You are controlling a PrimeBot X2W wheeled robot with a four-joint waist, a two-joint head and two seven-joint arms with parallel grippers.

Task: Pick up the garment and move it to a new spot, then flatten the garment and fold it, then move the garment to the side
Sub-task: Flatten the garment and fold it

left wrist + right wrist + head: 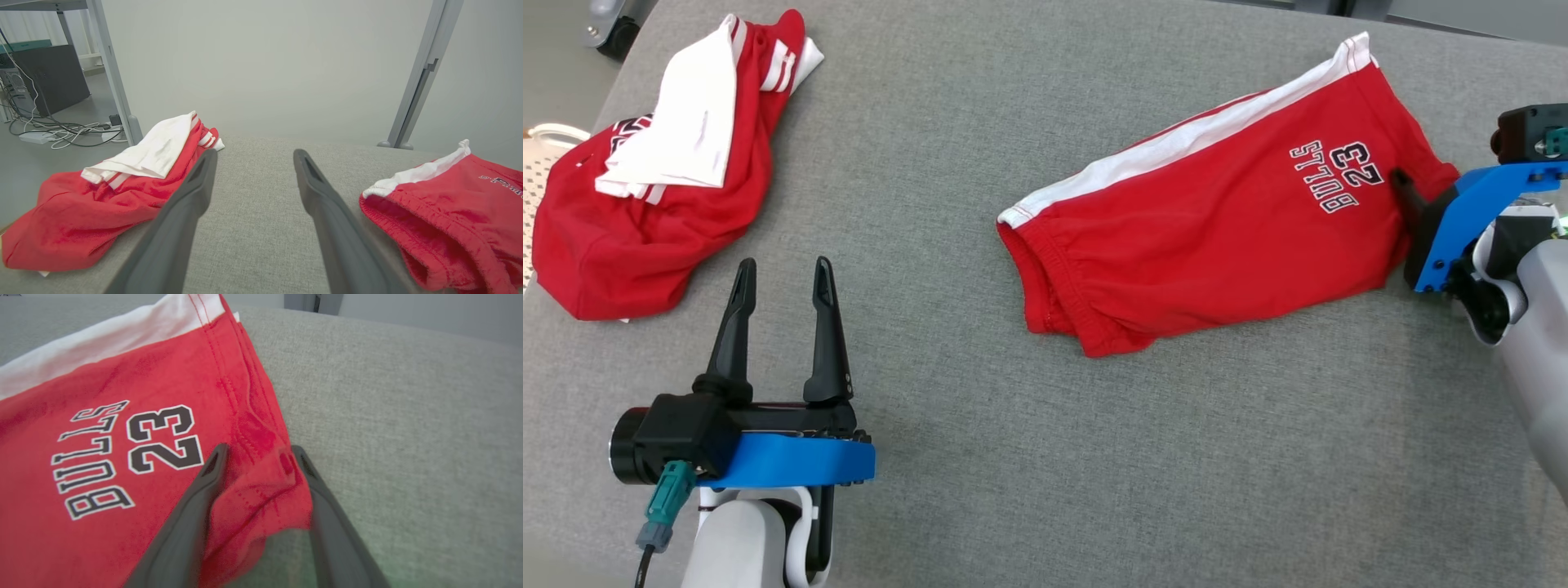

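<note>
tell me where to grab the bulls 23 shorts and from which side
Take the shorts by the hem corner beside the print, coming from the robot's right. That corner lies nearest the right gripper and bunches up off the grey surface, easy to straddle.

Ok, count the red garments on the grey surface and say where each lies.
2. A crumpled red-and-white garment lies far left; the red shorts lie right, one hem corner inside the right gripper. The crumpled one may hide another.

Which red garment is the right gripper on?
The flat shorts printed BULLS 23; their corner lies inside the right gripper. The other garment is crumpled, far left.
</note>
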